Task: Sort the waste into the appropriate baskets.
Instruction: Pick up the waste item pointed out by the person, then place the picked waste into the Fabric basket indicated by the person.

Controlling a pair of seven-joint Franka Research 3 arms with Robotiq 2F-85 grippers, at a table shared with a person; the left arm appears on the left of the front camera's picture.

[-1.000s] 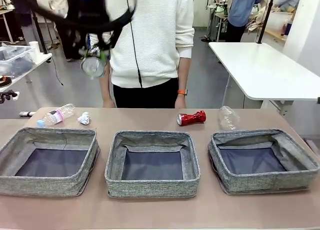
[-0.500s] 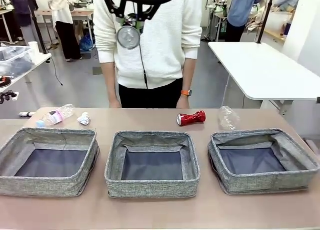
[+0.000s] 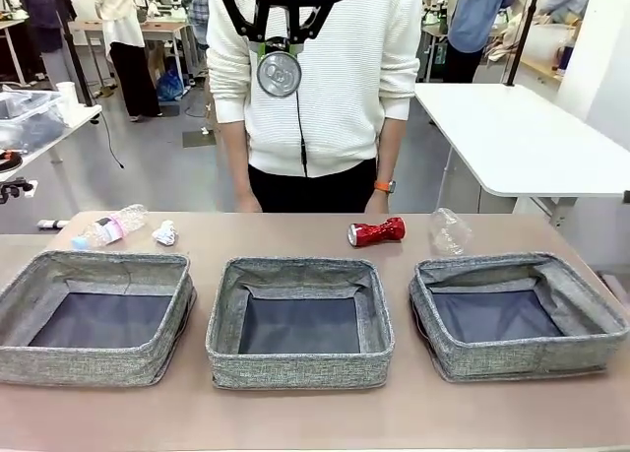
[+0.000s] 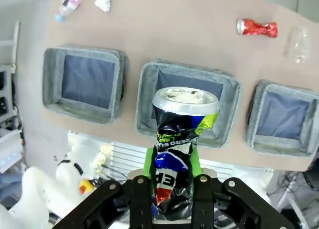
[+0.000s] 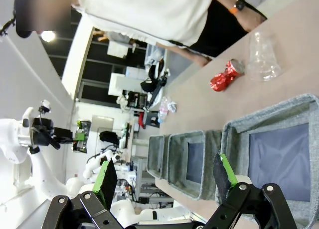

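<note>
Left claw [image 4: 173, 161], narrowed, clamps dark printed can [image 4: 182, 134], seemingly over middle basket [image 4: 199, 74].

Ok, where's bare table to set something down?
Bare: the far strip behind the middle basket, between the paper wad and crushed red can; also the near edge before the baskets. Crowded: far left by the pink-labelled bottle, far right by the clear bottle.

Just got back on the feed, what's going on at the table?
The left gripper is shut on the dark printed can, held high, roughly over the middle basket. The right gripper hangs open. The crushed red can, clear bottle, pink-labelled bottle and paper wad lie on the table between the baskets and the person.
</note>
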